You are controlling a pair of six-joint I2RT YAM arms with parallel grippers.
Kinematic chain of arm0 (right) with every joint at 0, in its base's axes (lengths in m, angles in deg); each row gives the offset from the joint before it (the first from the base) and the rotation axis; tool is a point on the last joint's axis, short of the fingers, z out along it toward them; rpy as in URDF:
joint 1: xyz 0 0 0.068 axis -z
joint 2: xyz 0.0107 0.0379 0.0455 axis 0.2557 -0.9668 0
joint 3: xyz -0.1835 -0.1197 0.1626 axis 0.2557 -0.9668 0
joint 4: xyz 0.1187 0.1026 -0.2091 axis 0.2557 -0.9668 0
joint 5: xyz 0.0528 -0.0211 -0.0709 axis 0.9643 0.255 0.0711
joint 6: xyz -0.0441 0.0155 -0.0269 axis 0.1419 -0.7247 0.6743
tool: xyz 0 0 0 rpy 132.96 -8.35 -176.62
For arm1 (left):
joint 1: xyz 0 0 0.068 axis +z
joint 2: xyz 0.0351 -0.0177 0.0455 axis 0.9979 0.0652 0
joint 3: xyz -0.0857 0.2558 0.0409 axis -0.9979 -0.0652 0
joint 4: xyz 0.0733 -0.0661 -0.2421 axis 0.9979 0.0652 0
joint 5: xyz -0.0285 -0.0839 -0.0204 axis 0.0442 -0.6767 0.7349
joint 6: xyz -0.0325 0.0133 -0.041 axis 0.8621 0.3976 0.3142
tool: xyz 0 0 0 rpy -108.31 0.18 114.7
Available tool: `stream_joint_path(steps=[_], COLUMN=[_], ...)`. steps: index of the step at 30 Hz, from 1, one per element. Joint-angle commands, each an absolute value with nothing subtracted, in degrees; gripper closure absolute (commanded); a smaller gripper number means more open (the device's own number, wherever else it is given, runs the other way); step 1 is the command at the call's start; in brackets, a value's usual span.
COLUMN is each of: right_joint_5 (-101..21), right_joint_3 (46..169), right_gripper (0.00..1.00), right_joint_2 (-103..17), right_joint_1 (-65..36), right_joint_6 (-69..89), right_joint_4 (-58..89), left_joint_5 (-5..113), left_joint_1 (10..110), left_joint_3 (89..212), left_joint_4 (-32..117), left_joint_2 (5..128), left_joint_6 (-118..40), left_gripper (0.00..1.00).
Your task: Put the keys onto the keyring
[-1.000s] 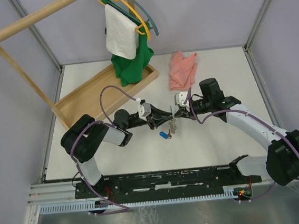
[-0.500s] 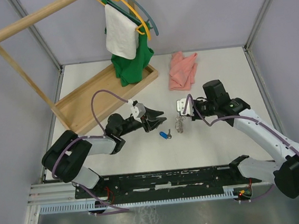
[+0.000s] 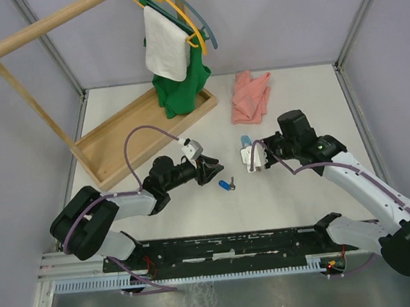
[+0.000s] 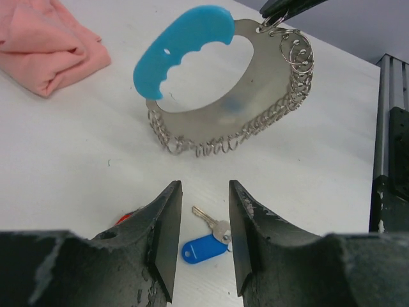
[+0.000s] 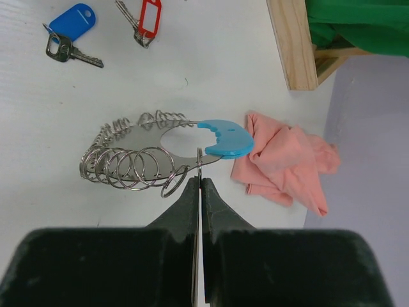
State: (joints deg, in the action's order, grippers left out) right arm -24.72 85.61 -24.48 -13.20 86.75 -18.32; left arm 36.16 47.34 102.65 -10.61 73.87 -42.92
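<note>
One blue-tagged key (image 5: 64, 39) and one red-tagged key (image 5: 143, 15) showed, two in all. There was one keyring (image 5: 222, 139), one pink cloth (image 3: 251, 96), and one wooden rack (image 3: 116, 136) carrying one white towel (image 3: 164, 48) and one green garment (image 3: 181, 90). Two pincers counted: the left pincer (image 4: 203, 192) and the right pincer (image 5: 199, 185).

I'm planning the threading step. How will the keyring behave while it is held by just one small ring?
The keyring probably swings and twists: the jaws of the right gripper pinch only one loose ring. Its flat metal body and blue grip look stiff. The many split rings likely jangle and shift when nudged.
</note>
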Motion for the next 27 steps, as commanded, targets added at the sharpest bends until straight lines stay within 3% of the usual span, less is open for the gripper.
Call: stream_joint_path(steps=[1, 16, 27], right_joint_5=[-25.2, -23.4, -24.3], right_joint_3=[84.0, 79.1, 78.5], right_gripper=[0.99, 0.99, 0.99], right_joint_2=[-22.9, -23.4, -24.0], right_joint_1=[-15.0, -18.0, -18.0], right_joint_6=[89.3, 82.2, 79.1], right_joint_4=[-16.0, -15.1, -14.4], left_joint_5=[38.1, 46.4, 58.9], left_joint_1=[46.0, 40.9, 33.5], left_joint_3=[100.6, 98.8, 105.3], left_joint_4=[-10.9, -6.5, 5.5], left_joint_2=[73.8, 75.5, 77.3], left_joint_6=[-40.7, -36.1, -33.8], left_gripper=[0.57, 0.57, 0.62])
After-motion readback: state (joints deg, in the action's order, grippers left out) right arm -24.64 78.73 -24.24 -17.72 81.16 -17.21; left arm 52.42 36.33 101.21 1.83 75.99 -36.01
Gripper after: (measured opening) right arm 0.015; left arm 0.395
